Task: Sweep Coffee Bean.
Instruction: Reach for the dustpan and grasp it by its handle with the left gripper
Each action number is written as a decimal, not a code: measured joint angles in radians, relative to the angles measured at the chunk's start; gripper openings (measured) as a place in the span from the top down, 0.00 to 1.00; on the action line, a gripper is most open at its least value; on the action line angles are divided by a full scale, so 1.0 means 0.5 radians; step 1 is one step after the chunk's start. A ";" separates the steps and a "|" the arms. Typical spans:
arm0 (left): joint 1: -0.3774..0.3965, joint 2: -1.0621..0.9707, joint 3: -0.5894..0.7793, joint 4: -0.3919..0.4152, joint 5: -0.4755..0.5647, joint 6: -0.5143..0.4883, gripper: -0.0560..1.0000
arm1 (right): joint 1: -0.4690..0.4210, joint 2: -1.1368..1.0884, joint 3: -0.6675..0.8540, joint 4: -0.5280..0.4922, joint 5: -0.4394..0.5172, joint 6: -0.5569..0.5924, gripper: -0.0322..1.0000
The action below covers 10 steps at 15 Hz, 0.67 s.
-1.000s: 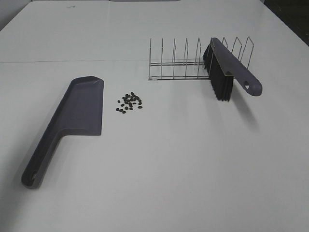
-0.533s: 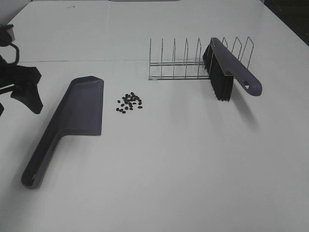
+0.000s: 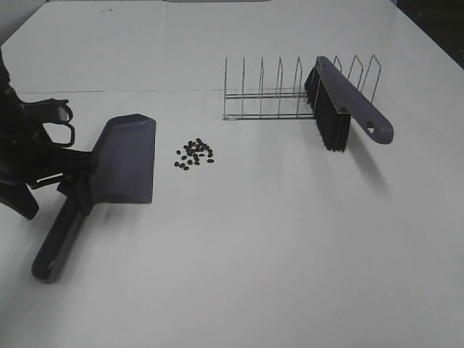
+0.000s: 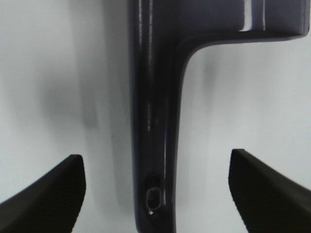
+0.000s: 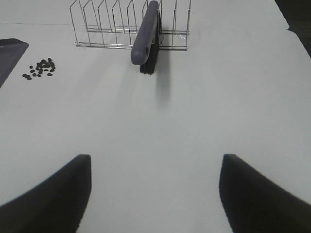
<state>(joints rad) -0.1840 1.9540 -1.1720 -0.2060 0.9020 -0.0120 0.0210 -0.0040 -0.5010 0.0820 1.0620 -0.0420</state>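
Note:
The coffee beans (image 3: 194, 154) lie in a loose cluster on the white table, just right of the purple-grey dustpan (image 3: 125, 159); they also show in the right wrist view (image 5: 41, 68). My left gripper (image 3: 58, 199) is open and straddles the dustpan's handle (image 4: 153, 121), one finger on each side, not touching it. A purple-grey brush (image 3: 341, 101) leans bristles-down in a wire rack (image 3: 268, 94) at the back right. My right gripper (image 5: 155, 194) is open and empty over bare table, well short of the brush (image 5: 146, 34). It is out of the exterior view.
The wire rack (image 5: 112, 24) has several upright dividers. A table seam (image 3: 145, 91) runs across behind the dustpan. The dark left arm (image 3: 25, 145) stands at the table's left edge.
My left arm has come in from the left edge and moved down over the dustpan handle. The dustpan, beans and brush have not moved.

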 joint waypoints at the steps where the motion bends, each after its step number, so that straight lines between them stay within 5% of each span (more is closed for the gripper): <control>1: -0.018 0.014 0.000 0.014 -0.020 -0.024 0.23 | 0.000 0.000 0.000 0.000 0.000 0.000 0.34; 10: -0.058 0.224 -0.012 0.102 -0.156 -0.128 0.23 | 0.000 0.000 0.002 0.000 0.000 0.000 0.34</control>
<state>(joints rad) -0.2130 2.0660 -1.1780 -0.1550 0.8240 -0.0760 0.0210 -0.0040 -0.5000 0.0820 1.0620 -0.0420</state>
